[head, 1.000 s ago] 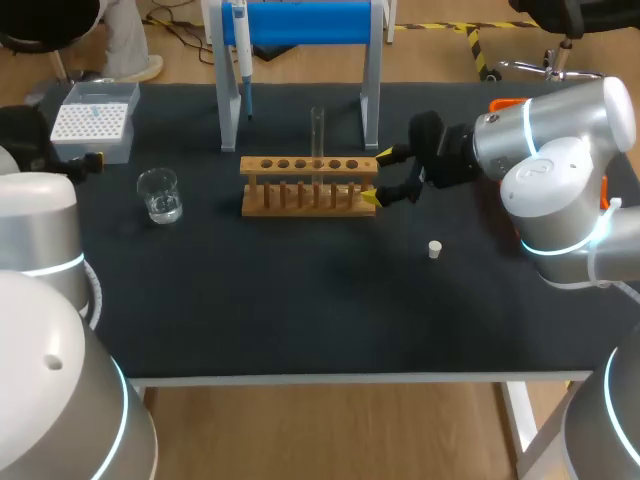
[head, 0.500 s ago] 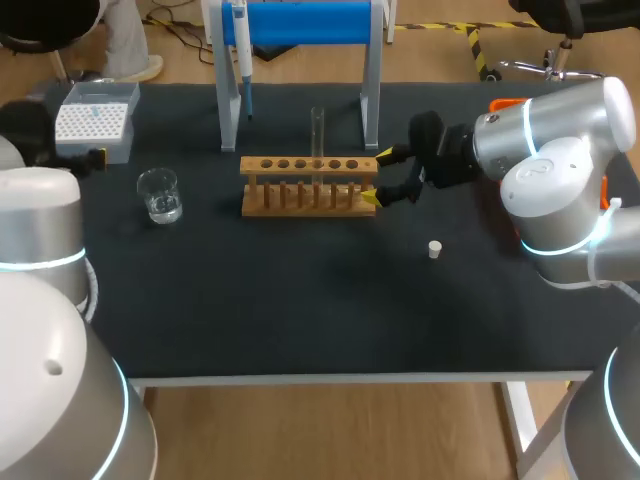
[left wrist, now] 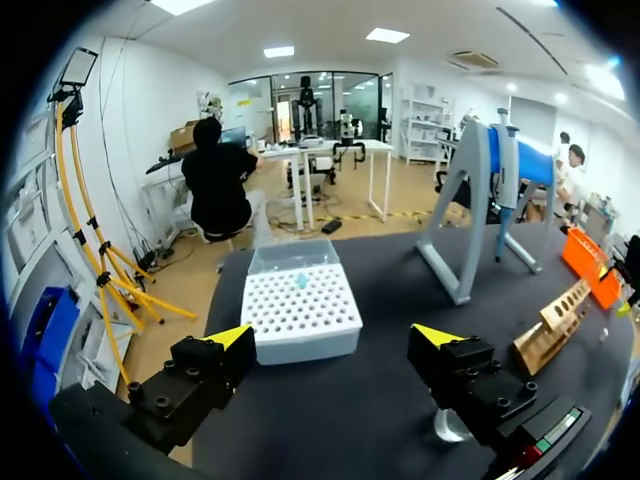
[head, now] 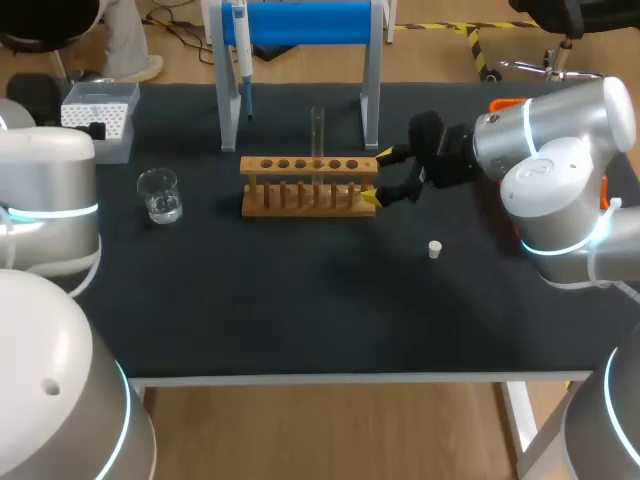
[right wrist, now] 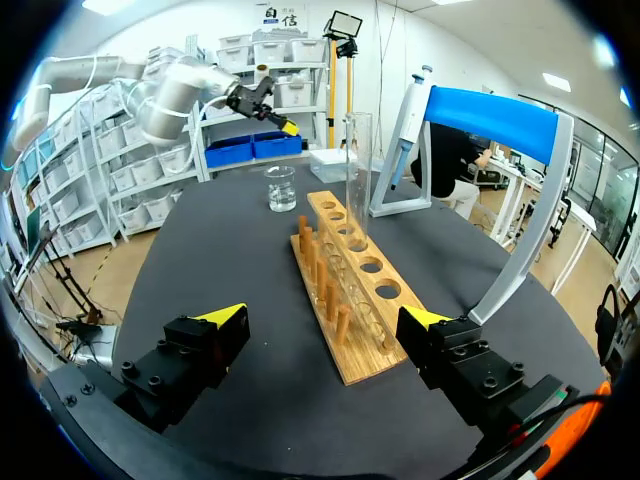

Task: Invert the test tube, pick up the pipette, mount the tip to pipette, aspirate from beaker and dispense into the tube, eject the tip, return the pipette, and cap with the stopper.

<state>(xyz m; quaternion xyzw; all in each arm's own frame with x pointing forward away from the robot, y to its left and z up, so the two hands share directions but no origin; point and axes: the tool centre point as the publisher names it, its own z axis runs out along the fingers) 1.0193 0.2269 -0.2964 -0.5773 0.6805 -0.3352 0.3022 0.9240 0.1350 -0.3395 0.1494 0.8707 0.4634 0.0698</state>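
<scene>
Swung left arm (head: 48, 190) nearer tip box (left wrist: 300, 310); left jaws open, empty. Right jaws open at rack (head: 310, 185) end. Test tube (head: 318, 135) upright in rack: thin glass, light, slippery, fragile. Best gripped gently on bare upper length.

Pipetting set, each piece standing apart.
A clear test tube (head: 318, 133) stands upright in the wooden rack (head: 310, 188) at the middle. The pipette (head: 243, 62) hangs on the far blue stand (head: 300, 22). A clear beaker (head: 159, 195) sits left of the rack, the white tip box (head: 98, 118) far left, and a small white stopper (head: 435, 249) near right.
</scene>
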